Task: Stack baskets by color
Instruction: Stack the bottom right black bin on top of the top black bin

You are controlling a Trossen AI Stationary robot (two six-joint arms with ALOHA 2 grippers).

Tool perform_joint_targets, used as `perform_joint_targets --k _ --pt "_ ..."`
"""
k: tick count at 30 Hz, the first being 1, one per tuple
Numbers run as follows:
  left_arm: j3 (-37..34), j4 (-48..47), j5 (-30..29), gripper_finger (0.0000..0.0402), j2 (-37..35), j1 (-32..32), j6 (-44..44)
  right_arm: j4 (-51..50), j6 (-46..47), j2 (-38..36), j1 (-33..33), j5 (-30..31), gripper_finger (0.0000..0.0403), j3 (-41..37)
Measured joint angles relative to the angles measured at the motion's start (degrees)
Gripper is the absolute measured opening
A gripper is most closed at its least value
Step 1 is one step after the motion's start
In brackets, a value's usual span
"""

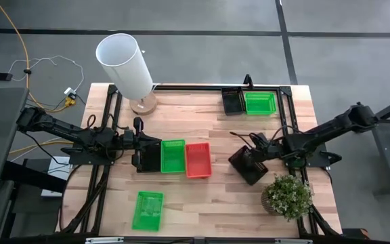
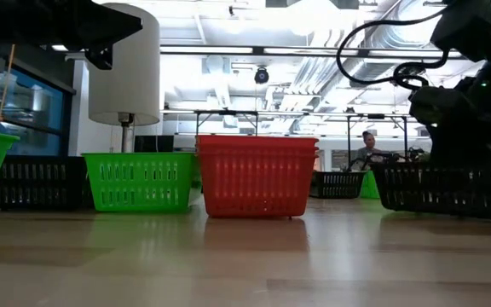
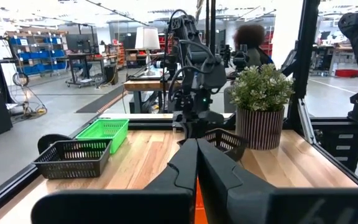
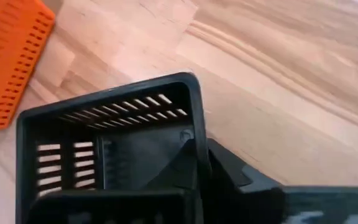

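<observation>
A black basket [image 1: 249, 166] sits at the table's right, with my right gripper [image 4: 199, 152] shut on its wall. At mid table a black basket [image 1: 149, 166], a green basket [image 1: 173, 156] and a red basket [image 1: 198, 160] stand side by side on their bottoms. My left gripper [image 1: 156, 154] hovers shut and level over that black basket, holding nothing. Another green basket [image 1: 147, 210] lies near the front edge. At the far right stand a black basket [image 1: 233, 102] and a green basket [image 1: 260, 103]. My right gripper pinches the black basket's side wall [image 4: 197, 134] close to a corner, one finger [image 4: 179, 163] inside the basket and the other outside. The fingers slant down from the table's far right. The basket stands upright, its bottom [image 2: 450, 209] seemingly on the table.
A white lamp shade [image 1: 124, 64] on a wooden foot stands at the far left. A potted plant [image 1: 288, 196] stands close to the near right of my right gripper. Bare wood lies between the red basket and the held one.
</observation>
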Motion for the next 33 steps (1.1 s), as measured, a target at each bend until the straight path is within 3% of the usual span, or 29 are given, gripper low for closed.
perform_joint_targets --k 9,16,19,27,33 --pt "0.0 0.0 0.0 0.0000 0.0 0.0 0.0 -4.8 -11.3 -7.3 0.0 3.4 0.0001 5.0" --pt "0.0 0.0 0.0 0.0000 0.0 0.0 -0.2 3.6 -27.7 -13.5 -1.0 9.9 0.0000 3.4" --pt "0.0 0.1 0.0 0.0000 0.0 0.0 -0.5 15.1 -34.3 -15.1 -3.0 10.4 0.0000 -0.8" --pt "0.0 0.1 0.0 0.0000 0.0 0.0 -1.2 63.0 -49.3 -14.1 -15.4 -6.7 0.0000 -15.8" --pt "0.0 3.4 0.0 0.0000 0.0 0.1 -0.8 67.7 -55.5 -12.9 -21.8 -18.8 0.0000 -10.7"
